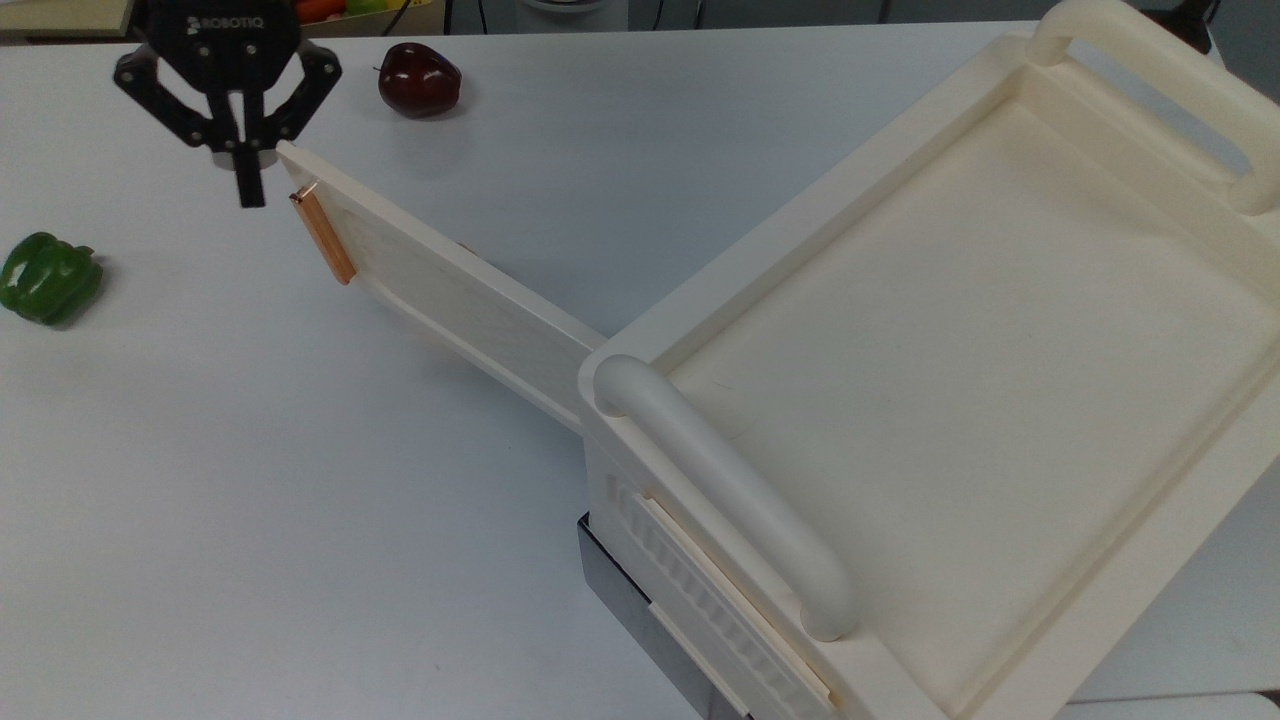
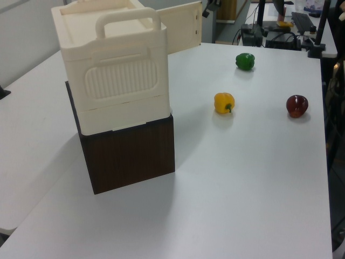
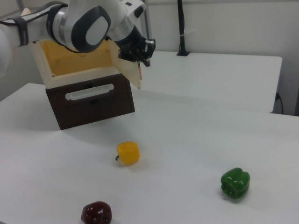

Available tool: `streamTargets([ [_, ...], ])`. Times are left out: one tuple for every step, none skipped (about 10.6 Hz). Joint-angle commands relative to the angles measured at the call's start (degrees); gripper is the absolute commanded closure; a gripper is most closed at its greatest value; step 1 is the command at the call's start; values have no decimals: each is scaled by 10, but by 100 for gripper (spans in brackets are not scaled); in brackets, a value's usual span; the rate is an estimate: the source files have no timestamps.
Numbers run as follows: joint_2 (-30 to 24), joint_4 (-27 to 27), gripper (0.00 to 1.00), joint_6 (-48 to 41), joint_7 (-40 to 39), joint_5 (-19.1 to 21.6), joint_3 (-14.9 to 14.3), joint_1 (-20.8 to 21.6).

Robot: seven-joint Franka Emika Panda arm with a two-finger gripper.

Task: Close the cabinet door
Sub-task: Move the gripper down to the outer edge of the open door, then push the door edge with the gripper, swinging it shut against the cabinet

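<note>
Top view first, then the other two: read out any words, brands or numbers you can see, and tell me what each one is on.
"ROBOTIQ": white letters on the black body of the pincer, in the top view.
No other text can be read: the cabinet door, the cabinet and the table carry no lettering.

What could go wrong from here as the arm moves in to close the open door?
1. The gripper hangs at the free edge of the cabinet door, close to its copper handle; it could snag the handle or slip off the edge instead of pushing.
2. A hard shove could shift the cabinet on its dark base.
</note>
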Motion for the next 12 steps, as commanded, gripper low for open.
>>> streamTargets([
  [11, -14, 100, 63, -37, 9, -22, 13],
  [19, -15, 100, 82, -37, 9, -22, 24],
  [19, -16, 100, 85, -35, 9, -22, 34],
  [12, -23, 100, 82, -32, 10, -22, 44],
  [0, -35, 99, 79, -32, 13, -22, 58],
  [-18, -53, 99, 78, -34, 14, -22, 64],
  [-38, -75, 99, 77, -36, 15, -19, 71],
  [-55, -92, 98, 63, -37, 15, -16, 78],
  [-68, -94, 98, 21, -37, 17, -15, 86],
  [-80, -93, 98, -18, -43, 30, -14, 92],
  [-89, -91, 97, -44, -58, 56, -9, 93],
  [-93, -88, 93, -66, -65, 80, -6, 93],
])
